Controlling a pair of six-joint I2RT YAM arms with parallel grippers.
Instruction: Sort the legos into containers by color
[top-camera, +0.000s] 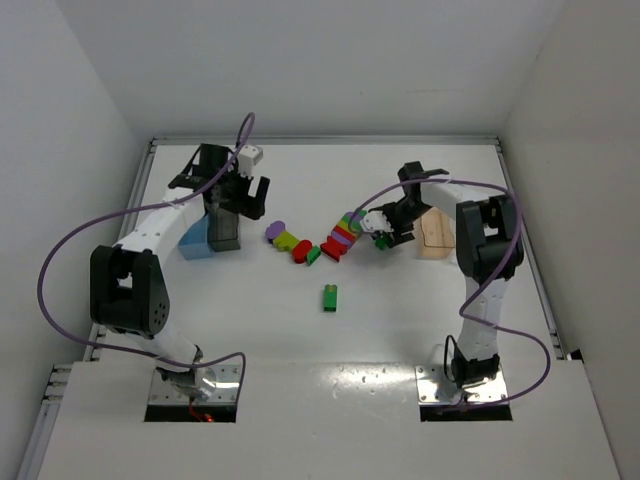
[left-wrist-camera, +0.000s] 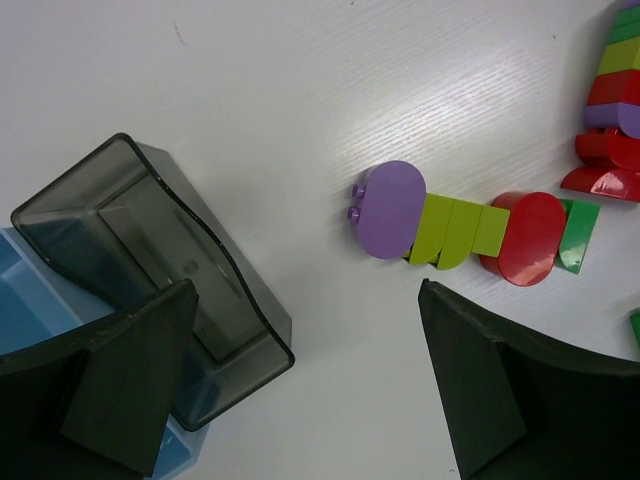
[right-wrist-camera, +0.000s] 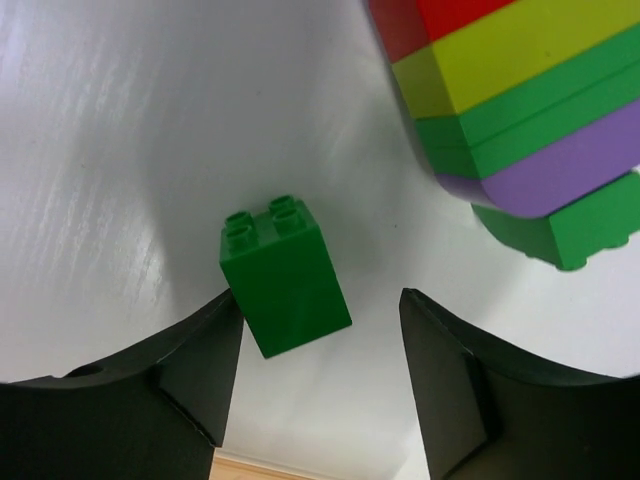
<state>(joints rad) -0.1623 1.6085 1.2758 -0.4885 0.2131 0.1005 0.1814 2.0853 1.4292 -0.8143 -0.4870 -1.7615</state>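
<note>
The right gripper stands open astride a green brick. One finger is at the brick's side, the other well clear. The brick sits upright on the white table, just beside the rainbow-striped cluster.

A clean grasp probably needs the jaws centred before closing, so the near finger does not push the brick into the cluster.

The left gripper hangs wide open and holds nothing, over the dark grey bin and the light blue bin.

The peach bin is partly hidden behind the right arm, and no clear bin can be made out.
</note>
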